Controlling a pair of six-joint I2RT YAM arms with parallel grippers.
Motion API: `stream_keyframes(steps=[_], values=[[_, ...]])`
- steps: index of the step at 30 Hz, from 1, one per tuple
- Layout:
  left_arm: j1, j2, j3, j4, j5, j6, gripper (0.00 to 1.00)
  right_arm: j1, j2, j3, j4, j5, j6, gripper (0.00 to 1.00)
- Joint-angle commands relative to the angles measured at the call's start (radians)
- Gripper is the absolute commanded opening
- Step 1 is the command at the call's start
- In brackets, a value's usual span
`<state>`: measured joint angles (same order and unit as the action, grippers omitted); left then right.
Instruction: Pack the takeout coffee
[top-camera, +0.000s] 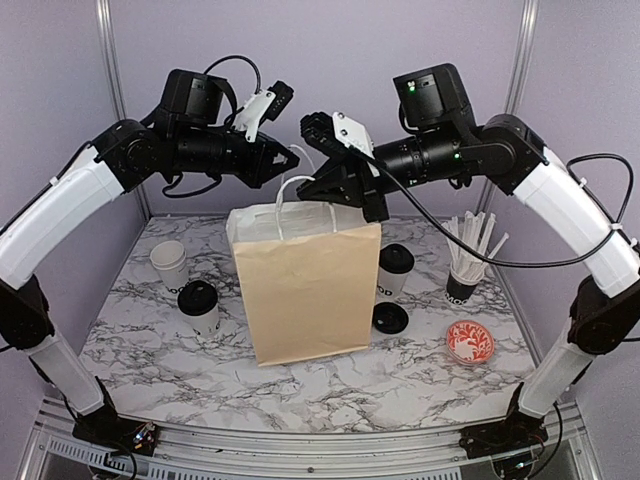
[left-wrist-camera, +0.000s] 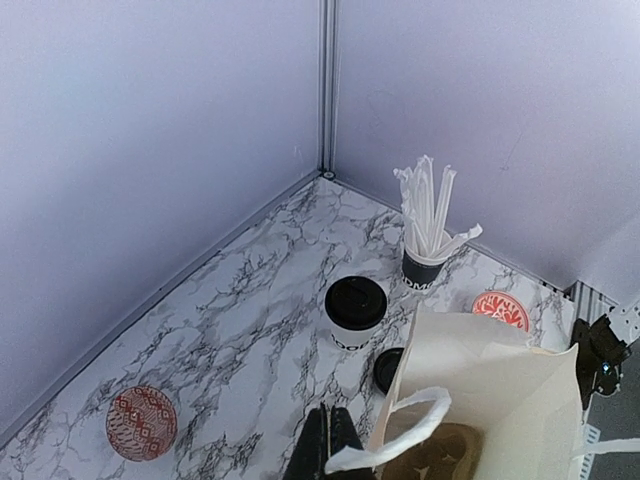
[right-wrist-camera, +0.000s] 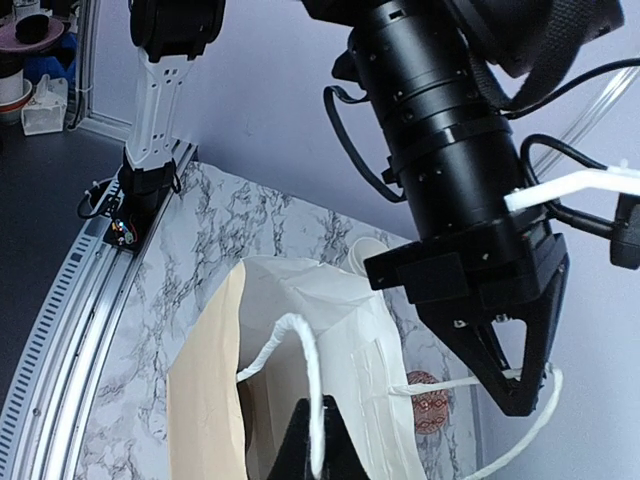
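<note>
Brown paper bag (top-camera: 305, 290) stands upright at the middle of the marble table (top-camera: 400, 385), mouth up. Left gripper (top-camera: 293, 157) hangs above the bag's top edge. In the left wrist view its fingers (left-wrist-camera: 325, 450) are pressed together with a white handle loop (left-wrist-camera: 400, 440) pinched at the tips. Right gripper (top-camera: 312, 188) sits just above the bag mouth from the other side. Its fingers (right-wrist-camera: 315, 455) are closed narrow on the other handle loop (right-wrist-camera: 305, 380), which runs up between them. The two arms meet nose to nose over the bag, and the right wrist view looks down into the open mouth. A brown patterned item can be made out in the bag. Both lidded cups are on the table outside the bag. One lidded cup (top-camera: 200, 305) stands left of the bag, near its lower corner. The second lidded cup (top-camera: 396, 268) stands just beside the right wall of the bag, partly hidden by it. An open white cup (top-camera: 168, 265) stands behind the left one, close to it. A loose black lid (top-camera: 390, 318) lies flat in front of the right cup. A dark cup of white sticks (top-camera: 462, 285) stands further right. A red-patterned bowl (top-camera: 470, 342) sits in front of it. A second red bowl (left-wrist-camera: 140, 422) shows only in the two wrist views, toward the wall.
</note>
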<state>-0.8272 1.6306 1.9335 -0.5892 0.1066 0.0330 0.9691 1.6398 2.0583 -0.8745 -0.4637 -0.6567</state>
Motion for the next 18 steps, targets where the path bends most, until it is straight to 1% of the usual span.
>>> stream_keyframes(steps=[1, 10, 11, 12, 13, 14, 16, 17, 18], values=[[0.004, -0.048, 0.035, -0.018, 0.002, 0.004, 0.0, -0.003, 0.031, 0.08, 0.019, 0.012, -0.005, 0.0], [0.005, -0.047, -0.024, -0.028, -0.052, 0.023, 0.01, -0.003, 0.049, 0.059, 0.018, 0.039, -0.004, 0.0], [0.005, -0.047, -0.045, -0.03, -0.07, 0.02, 0.17, -0.003, 0.052, 0.048, 0.017, 0.05, -0.006, 0.06], [0.006, -0.049, -0.072, -0.035, -0.098, 0.013, 0.43, -0.003, 0.051, 0.026, 0.017, 0.066, -0.007, 0.19], [0.005, -0.051, -0.1, -0.037, -0.136, 0.003, 0.55, -0.005, 0.047, -0.004, 0.015, 0.085, -0.01, 0.35], [0.005, -0.055, -0.129, -0.046, -0.166, -0.002, 0.67, -0.008, 0.038, -0.039, 0.006, 0.092, -0.017, 0.47], [0.006, -0.074, -0.168, -0.068, -0.156, 0.001, 0.94, -0.02, -0.001, -0.11, -0.017, 0.05, -0.052, 0.66], [0.004, -0.092, -0.181, -0.075, -0.141, 0.001, 0.98, -0.028, -0.032, -0.146, -0.019, 0.024, -0.065, 0.75], [0.003, -0.113, -0.191, -0.077, -0.123, 0.001, 0.99, -0.037, -0.065, -0.186, -0.018, 0.002, -0.077, 0.89]])
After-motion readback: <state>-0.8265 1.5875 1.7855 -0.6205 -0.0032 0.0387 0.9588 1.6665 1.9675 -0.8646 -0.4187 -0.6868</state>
